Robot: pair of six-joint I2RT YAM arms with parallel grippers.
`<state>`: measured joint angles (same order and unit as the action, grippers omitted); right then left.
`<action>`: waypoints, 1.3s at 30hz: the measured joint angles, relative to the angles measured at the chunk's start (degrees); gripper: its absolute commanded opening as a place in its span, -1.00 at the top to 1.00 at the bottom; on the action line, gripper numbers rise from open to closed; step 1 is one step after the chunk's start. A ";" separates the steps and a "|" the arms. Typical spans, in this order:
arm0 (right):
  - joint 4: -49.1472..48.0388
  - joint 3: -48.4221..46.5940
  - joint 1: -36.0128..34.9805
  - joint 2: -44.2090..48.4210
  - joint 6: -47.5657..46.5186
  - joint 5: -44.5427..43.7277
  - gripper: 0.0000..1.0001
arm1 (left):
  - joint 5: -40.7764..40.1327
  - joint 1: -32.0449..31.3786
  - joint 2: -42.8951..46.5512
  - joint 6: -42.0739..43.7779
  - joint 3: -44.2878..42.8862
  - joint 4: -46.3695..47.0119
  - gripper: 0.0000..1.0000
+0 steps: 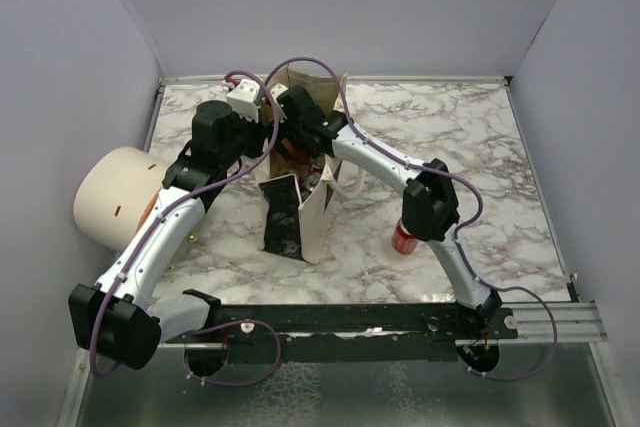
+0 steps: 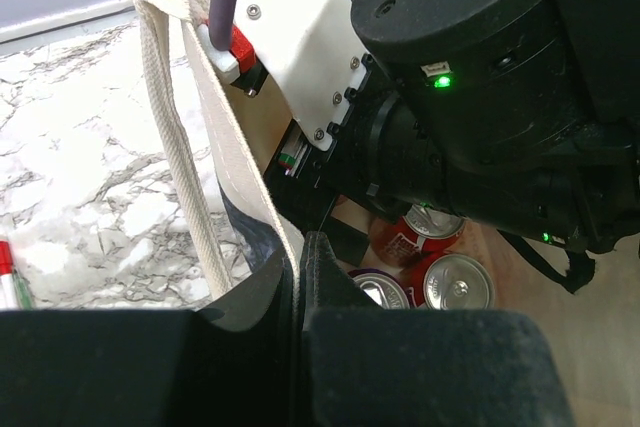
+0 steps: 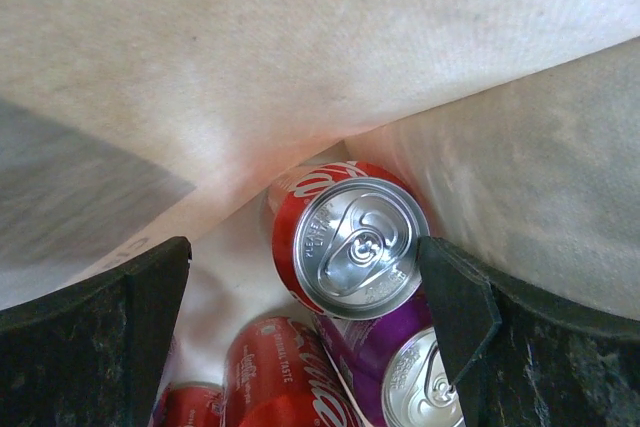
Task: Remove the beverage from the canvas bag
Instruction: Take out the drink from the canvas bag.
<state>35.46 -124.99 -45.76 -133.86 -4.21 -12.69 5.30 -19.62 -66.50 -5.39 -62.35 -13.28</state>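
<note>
The cream canvas bag [image 1: 312, 215] stands mid-table, its black panel [image 1: 282, 219] facing the near side. My left gripper [image 1: 268, 145] is shut on the bag's cloth rim [image 2: 292, 265], beside a loop handle [image 2: 172, 147]. My right gripper [image 1: 300, 155] is down inside the bag and open. Its fingers [image 3: 468, 319] straddle the silver top of an upright red can [image 3: 358, 247] without touching it. A purple can [image 3: 418, 379] and a red can lying on its side [image 3: 282, 379] are next to it. The cans [image 2: 456, 281] also show in the left wrist view under the right wrist [image 2: 500, 97].
A big cream cylinder with an orange end [image 1: 112, 197] lies at the left by my left arm. A red can [image 1: 404, 237] stands on the marble table [image 1: 450, 127] beside my right arm. Grey walls close in the back and sides.
</note>
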 measured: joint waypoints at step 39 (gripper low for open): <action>-11.93 7.43 2.47 1.33 -1.60 -0.81 -0.70 | -7.21 -0.74 -0.52 0.17 -0.98 -0.94 1.00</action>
<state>23.53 -117.56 -43.29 -132.53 -5.80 -13.50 -1.91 -20.36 -67.02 -5.21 -63.33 -14.22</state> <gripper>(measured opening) 0.764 0.019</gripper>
